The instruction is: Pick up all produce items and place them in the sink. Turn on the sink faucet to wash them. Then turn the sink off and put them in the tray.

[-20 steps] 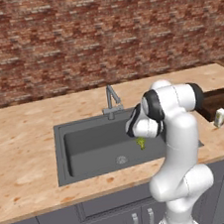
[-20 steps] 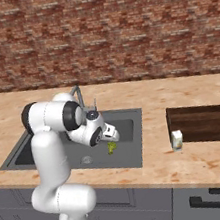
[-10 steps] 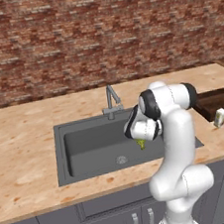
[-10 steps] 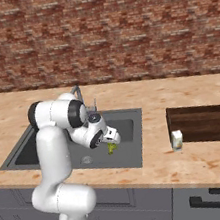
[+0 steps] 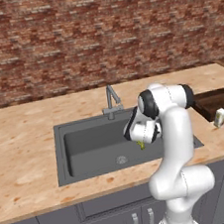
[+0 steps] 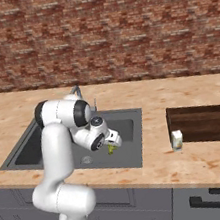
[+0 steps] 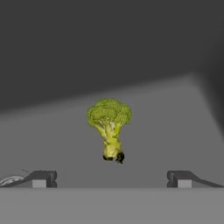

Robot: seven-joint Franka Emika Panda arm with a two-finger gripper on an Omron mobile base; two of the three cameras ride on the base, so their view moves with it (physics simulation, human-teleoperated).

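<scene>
Claw: the claw (image 7: 111,178) stands wide open over the sink, its two dark fingertips (image 7: 41,178) far apart and gripping nothing. In the right base view the claw (image 6: 112,143) hangs low inside the basin.
Broccoli: a small broccoli floret (image 7: 109,127), green bushy top, yellow-green stalk, sits between and beyond the fingertips, touching neither. It rests on the right part of the basin floor. Seen too as a speck just under the hand (image 5: 141,144) (image 6: 110,150).
Why so: spread fingers with the floret clear of them read as a reach down to pick it up.
Sink: dark grey sink (image 5: 83,143), drain (image 5: 121,159) left of the floret.
Faucet: the faucet (image 5: 112,100) is at the far rim, spout angled over the basin; no water visible, so likely not yet on.
Tray: a brown tray (image 6: 205,122) on the surface (image 6: 167,166), well right of the sink.
Carton: a small pale carton (image 6: 176,140) stands upright just at the tray's near left corner; not produce, best left alone.
Writing: no brand or lettering readable on anything.
</scene>
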